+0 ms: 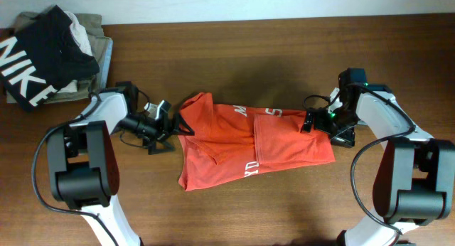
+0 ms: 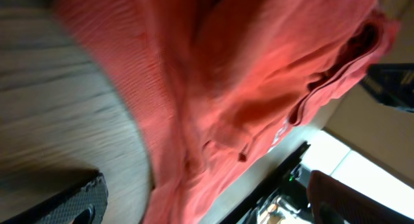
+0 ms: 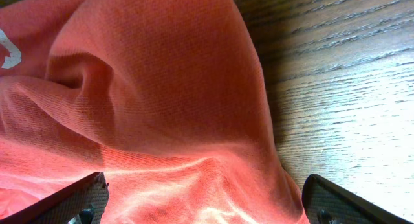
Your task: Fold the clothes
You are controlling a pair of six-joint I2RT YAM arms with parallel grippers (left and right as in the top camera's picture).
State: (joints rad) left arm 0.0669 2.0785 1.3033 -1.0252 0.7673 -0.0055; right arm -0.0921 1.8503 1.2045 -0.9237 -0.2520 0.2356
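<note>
The red-orange T-shirt lies partly folded and rumpled at the middle of the table, with bits of white lettering showing. My left gripper is at the shirt's left edge. In the left wrist view its jaws are wide apart with the shirt cloth between them; this view is blurred. My right gripper is at the shirt's right edge. In the right wrist view its jaws are wide apart with a fold of the shirt between them.
A black garment with white NIKE letters lies on folded khaki garments at the far left corner. The brown wooden table runs under everything.
</note>
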